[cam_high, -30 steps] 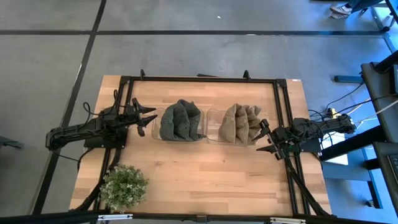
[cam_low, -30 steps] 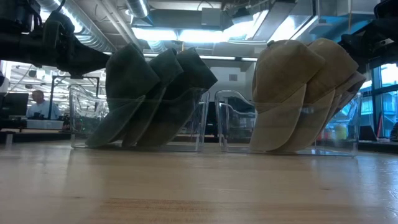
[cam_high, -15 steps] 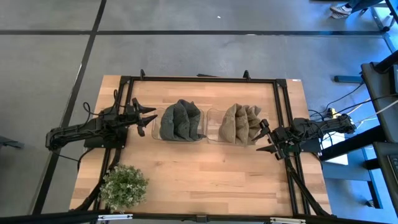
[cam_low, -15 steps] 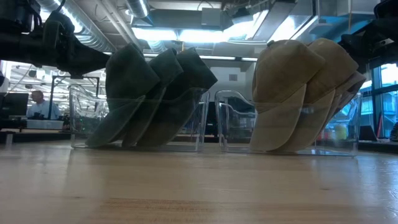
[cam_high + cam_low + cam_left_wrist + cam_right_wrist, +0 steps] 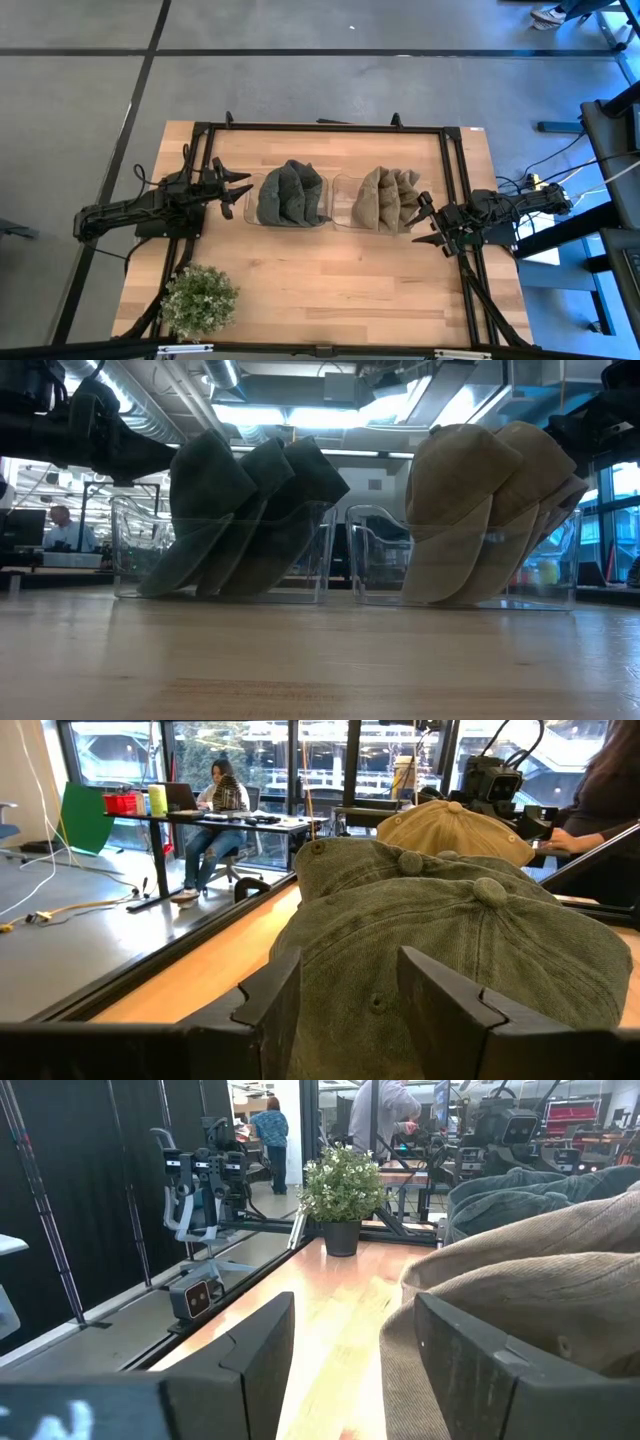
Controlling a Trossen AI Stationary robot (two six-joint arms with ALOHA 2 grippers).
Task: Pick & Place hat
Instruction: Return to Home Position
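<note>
Wooden table (image 5: 330, 280) holds left bin (image 5: 130, 550), right bin (image 5: 375, 555), potted plant (image 5: 200, 298).

No text, brand, number or sign can be read in any view. The dark caps (image 5: 290, 195) and tan caps (image 5: 388, 200) at mid-frame show only plain cloth (no logo legible on the sides that show).

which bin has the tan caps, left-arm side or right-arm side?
The right bin, next to the right gripper: it holds the tan caps. The left bin, by the left gripper, holds dark grey-green caps.
</note>
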